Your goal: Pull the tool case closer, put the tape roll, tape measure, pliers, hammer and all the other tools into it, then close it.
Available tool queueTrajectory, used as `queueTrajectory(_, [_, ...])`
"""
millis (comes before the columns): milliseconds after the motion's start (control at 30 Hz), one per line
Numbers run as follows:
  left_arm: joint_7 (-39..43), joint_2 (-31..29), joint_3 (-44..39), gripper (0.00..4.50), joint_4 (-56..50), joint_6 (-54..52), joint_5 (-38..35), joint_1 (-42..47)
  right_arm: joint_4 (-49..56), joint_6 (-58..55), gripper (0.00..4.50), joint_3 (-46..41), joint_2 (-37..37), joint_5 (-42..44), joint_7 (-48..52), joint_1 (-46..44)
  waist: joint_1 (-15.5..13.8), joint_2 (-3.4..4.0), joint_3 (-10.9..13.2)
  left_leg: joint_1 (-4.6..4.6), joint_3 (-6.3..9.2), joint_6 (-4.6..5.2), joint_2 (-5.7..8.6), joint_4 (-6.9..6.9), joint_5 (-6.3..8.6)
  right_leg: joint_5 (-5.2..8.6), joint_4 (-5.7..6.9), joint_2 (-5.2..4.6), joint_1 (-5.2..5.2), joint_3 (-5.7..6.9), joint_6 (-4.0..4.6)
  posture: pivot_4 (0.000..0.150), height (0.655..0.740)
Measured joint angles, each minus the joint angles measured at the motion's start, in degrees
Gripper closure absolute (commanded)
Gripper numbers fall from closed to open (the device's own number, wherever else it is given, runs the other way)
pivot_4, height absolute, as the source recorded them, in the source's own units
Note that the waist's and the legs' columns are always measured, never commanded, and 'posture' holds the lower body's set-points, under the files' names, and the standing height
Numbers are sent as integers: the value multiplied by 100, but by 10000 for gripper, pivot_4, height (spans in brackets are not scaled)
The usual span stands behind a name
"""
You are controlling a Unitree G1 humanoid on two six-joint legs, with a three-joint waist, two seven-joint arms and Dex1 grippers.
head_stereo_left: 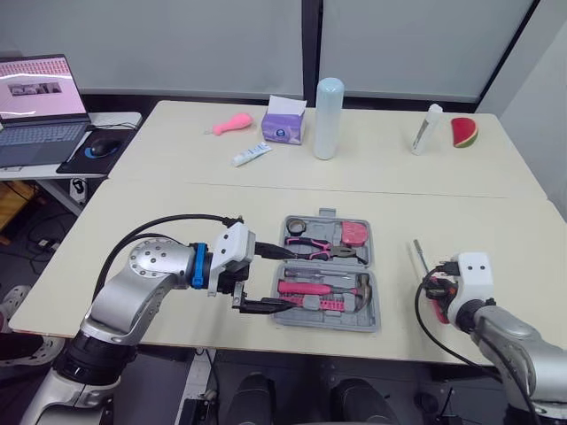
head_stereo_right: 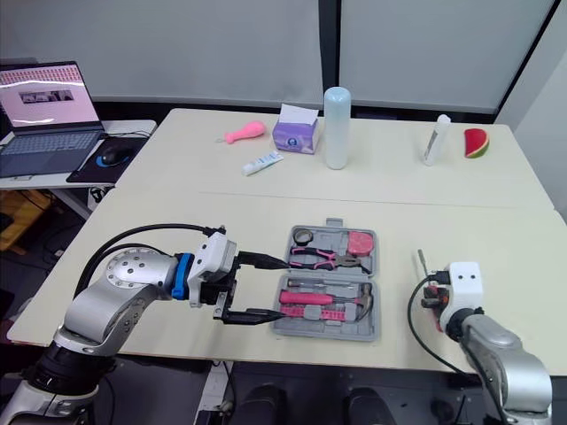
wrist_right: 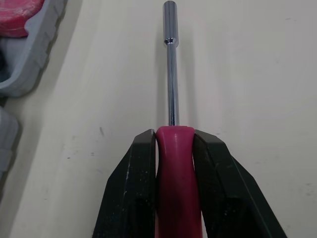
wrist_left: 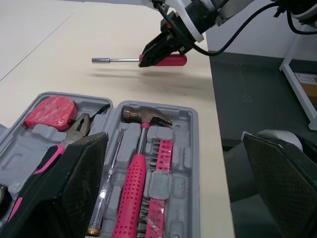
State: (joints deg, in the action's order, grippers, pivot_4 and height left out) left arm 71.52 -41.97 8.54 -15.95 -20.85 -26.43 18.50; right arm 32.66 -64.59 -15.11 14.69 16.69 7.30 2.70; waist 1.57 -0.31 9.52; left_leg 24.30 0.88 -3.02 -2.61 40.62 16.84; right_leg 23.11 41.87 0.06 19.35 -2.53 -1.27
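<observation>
Nearest you, the right gripper (wrist_right: 173, 136) sits by the table's front edge; its two fingers are clamped on the pink handle of a nut driver (wrist_right: 171, 89); the steel shaft points away across the table, to the right of the case and apart from it. The left gripper (head_stereo_left: 282, 279) is at the case's left end; its fingers are spread wide with nothing between them.

The pale table (head_stereo_left: 177, 204) carries it all; the grey tool case (wrist_left: 185, 144) lies open near the front edge, between your two grippers. In its near half you have the pink-handled hammer (wrist_left: 136, 178); in the far half, the pliers (wrist_left: 74, 134). A strip of bits (wrist_left: 161, 158) lies just beside the hammer; a slim screwdriver (wrist_left: 106, 183) lies on its other side. The pink tape measure (wrist_left: 49, 111) fills the far half's right end; the dark tape roll (head_stereo_left: 297, 227) sits at its left end.
</observation>
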Motion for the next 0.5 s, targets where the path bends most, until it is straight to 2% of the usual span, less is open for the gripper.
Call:
queueTrajectory(333, [35,15,12,0,-3,31,54,-99,-71,-57,36832,531,-778,-318,-707,-93,9,2,1,0,-1,7,-2,-5,4,0,4,0,9,-2,0,1500,6921])
queueTrajectory(500, [29,15,12,0,-4,31,58,-107,-176,71,36832,576,-860,-404,-740,-93,9,2,1,3,-2,7,-1,-5,4,0,5,0,13,-2,0,1500,6921])
